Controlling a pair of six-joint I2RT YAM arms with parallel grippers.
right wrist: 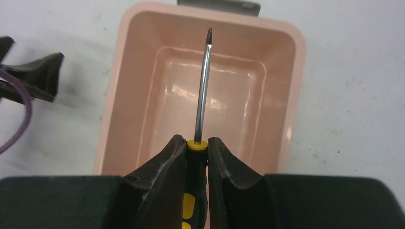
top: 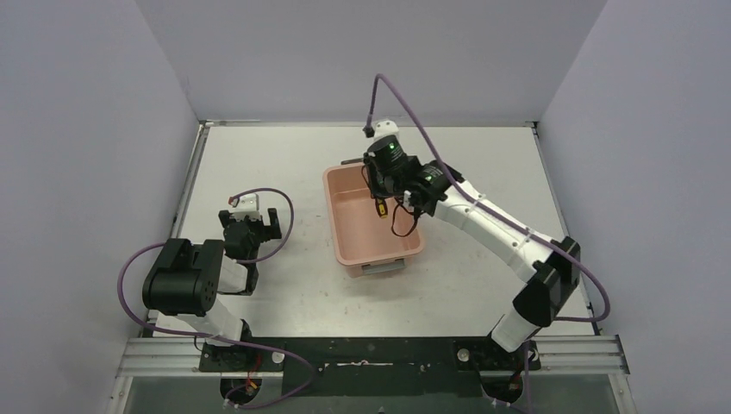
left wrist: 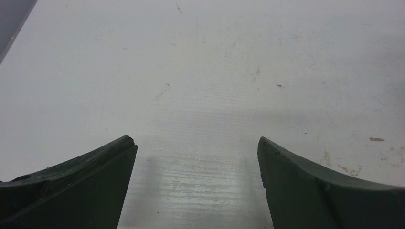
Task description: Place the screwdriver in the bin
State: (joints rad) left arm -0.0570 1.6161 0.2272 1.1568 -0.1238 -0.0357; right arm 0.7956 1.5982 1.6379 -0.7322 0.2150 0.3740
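Note:
The salmon-pink bin (top: 345, 233) sits mid-table, and in the right wrist view the bin (right wrist: 129, 86) lies straight below with nothing in it. My right gripper (right wrist: 197, 143) is shut on the screwdriver (right wrist: 203, 86) by its yellow and black handle. The thin metal shaft points out ahead over the bin's inside. From above, the right gripper (top: 385, 203) hangs over the bin's far half, and a bit of the screwdriver (top: 380, 207) shows orange under it. My left gripper (left wrist: 197, 143) is open over bare table, left of the bin (top: 250, 226).
The bin's grey handles are at its near and far short ends. Grey walls close in the white table (top: 284, 164) at the back and sides. A purple cable (top: 414, 112) loops over the right arm. The left arm's fingers (right wrist: 38, 76) show at the left of the right wrist view.

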